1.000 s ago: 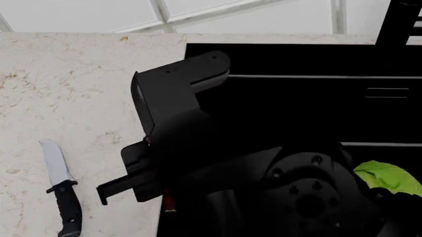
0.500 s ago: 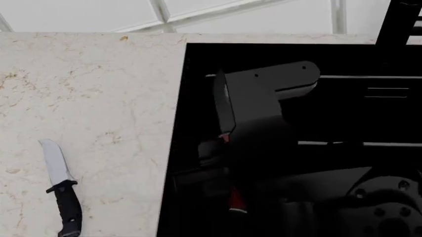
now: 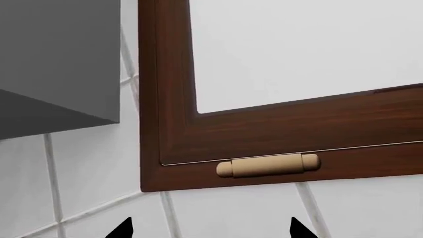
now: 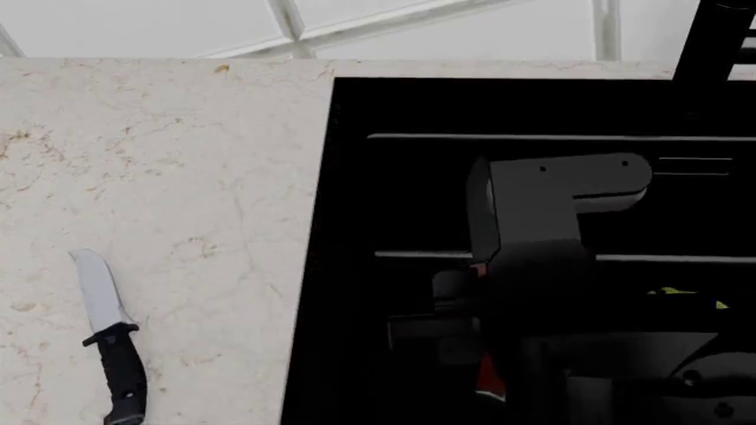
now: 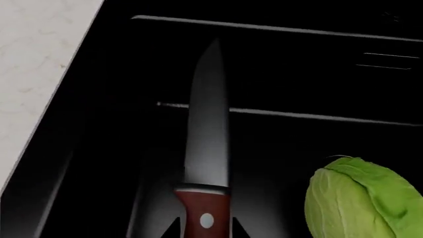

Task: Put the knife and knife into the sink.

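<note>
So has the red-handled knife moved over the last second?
Yes. The right gripper carried the red-handled knife rightward from the counter edge to over the sink.

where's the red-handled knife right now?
The steel-bladed, red-handled knife is in the right pincer, held over the glossy black sink basin, blade pointing away from the wrist, beside a green leafy vegetable.

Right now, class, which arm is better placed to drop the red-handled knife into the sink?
Right. Its gripper holds the red-handled knife over the sink; the left wrist camera faces only a wall cabinet.
</note>
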You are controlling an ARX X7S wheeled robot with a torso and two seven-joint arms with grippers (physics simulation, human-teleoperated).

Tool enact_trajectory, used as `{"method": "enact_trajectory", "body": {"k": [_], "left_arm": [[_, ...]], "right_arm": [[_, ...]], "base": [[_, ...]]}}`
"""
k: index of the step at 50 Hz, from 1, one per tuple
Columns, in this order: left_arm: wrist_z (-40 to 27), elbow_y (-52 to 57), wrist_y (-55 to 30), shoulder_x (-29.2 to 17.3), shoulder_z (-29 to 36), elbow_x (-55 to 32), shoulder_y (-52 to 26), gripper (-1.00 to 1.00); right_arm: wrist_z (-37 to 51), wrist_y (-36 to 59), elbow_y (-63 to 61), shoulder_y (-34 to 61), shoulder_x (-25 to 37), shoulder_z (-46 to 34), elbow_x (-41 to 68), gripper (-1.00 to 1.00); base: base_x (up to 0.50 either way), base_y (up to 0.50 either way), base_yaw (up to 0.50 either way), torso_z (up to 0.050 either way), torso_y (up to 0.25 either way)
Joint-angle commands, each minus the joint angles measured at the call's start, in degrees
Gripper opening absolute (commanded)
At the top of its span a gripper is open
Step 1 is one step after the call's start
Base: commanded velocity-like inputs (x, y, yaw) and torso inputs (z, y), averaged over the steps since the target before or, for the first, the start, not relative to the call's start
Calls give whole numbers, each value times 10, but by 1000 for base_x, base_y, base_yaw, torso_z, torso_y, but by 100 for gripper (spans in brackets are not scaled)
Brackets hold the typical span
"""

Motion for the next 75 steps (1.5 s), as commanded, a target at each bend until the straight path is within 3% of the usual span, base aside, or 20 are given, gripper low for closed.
{"method": "enact_trajectory", "body": {"k": [1,40,75], "left_arm": [[-3,-2,7,-3,-4,-7,6,100],[-24,-6,10,-19,7,-14,11,100],[-37,5,8,-31,-10,-39,19,100]], "right_arm": [[-13,-2,18,1,2,6,-33,-100],[-98,-26,100,-53,-23,-30,-105,-100],[-107,-42,116,-96,-24,-44,-118,-100]], "base": [[0,0,0,0,0],[0,0,0,1,1],[0,0,0,1,1]]}}
